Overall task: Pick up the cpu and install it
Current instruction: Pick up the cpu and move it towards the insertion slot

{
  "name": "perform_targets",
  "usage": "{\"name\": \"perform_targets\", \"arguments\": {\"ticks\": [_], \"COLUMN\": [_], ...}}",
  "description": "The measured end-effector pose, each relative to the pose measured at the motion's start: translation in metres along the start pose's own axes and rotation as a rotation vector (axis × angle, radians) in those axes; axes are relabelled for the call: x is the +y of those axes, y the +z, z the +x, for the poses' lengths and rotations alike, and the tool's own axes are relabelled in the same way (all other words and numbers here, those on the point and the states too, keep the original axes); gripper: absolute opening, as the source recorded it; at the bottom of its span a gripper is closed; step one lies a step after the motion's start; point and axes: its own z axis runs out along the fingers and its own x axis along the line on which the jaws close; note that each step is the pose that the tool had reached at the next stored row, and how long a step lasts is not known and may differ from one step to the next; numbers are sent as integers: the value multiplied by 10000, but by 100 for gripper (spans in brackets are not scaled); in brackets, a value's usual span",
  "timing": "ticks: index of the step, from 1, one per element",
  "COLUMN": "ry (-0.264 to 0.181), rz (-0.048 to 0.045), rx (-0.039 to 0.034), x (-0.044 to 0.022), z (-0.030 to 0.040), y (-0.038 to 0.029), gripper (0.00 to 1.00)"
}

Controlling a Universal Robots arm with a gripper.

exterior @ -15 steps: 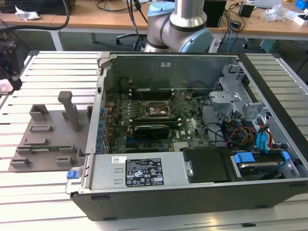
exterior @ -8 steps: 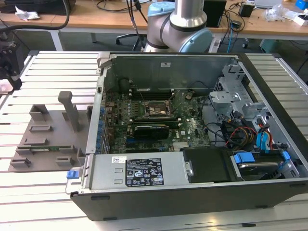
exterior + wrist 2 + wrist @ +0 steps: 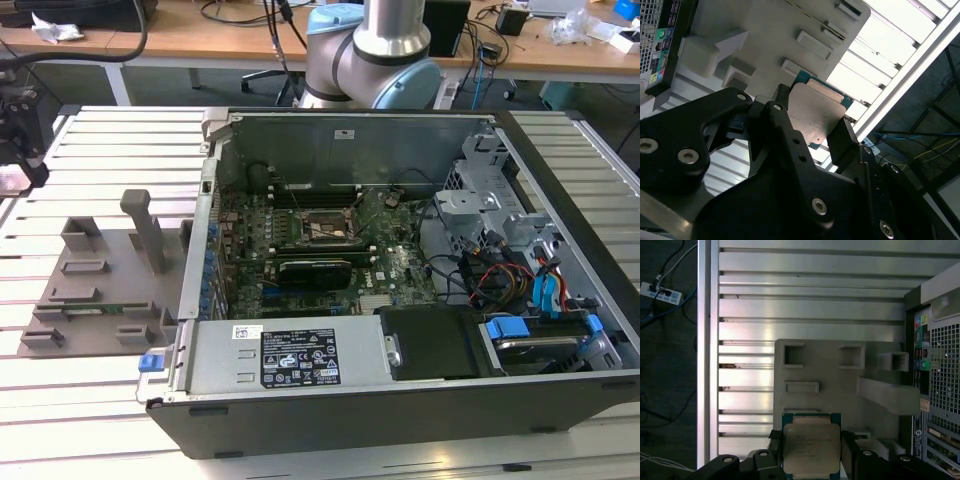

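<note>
You're holding the cpu [image 3: 811, 445]: the gripper [image 3: 814, 119] is clamping it by two opposite edges, clear above the grey tray [image 3: 840, 390]. Pick looks done. Installing is calling for a level carry, squared to the socket [image 3: 316, 228].

The cpu [image 3: 811, 450] top: dull metal; holder tray [image 3: 840, 390] seemingly matt plastic.

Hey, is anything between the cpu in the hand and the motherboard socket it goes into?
Yes. The hand grips the cpu over the grey holder tray. Toward the socket stand the tray's upright post and the case's side wall; above them nothing visible blocks.
</note>
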Motion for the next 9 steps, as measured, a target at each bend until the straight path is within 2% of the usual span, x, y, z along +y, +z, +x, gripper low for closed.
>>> {"name": "perform_targets", "arguments": {"ticks": [6, 9], "ry": [0, 1], "rz": [0, 0], "rx": [0, 0], "x": [0, -1], "z": [-52, -59], "y": [1, -27], "gripper": [55, 55]}}
